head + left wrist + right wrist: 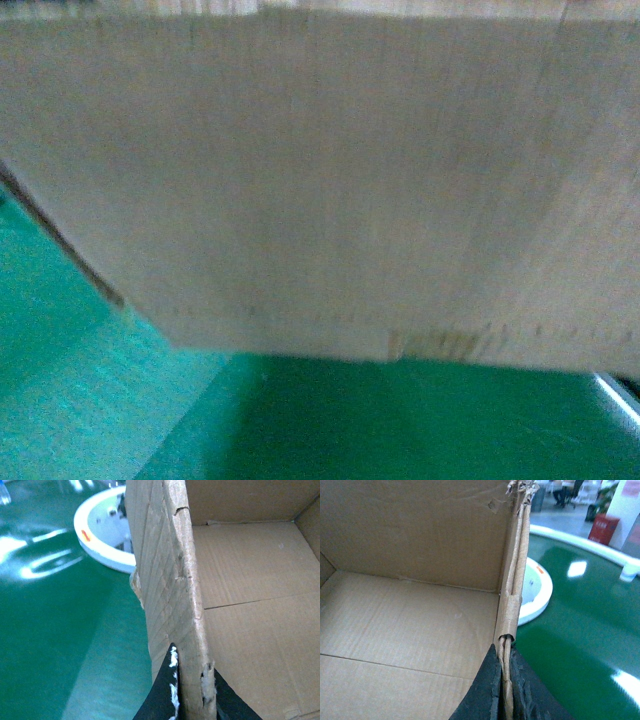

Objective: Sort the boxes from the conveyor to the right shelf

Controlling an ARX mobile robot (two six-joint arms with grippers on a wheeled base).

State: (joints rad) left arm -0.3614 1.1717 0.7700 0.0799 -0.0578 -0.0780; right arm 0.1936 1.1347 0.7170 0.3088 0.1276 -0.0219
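Black fingers of the left gripper [192, 700] pinch the box [320, 190] by one torn wall at the bottom of its wrist frame, the right gripper [505, 690] clamps the opposite wall likewise, and the carton fills the head frame above the green conveyor [400, 420].

Open brown box [320, 190] with ragged walls, above glossy green conveyor [580, 630].
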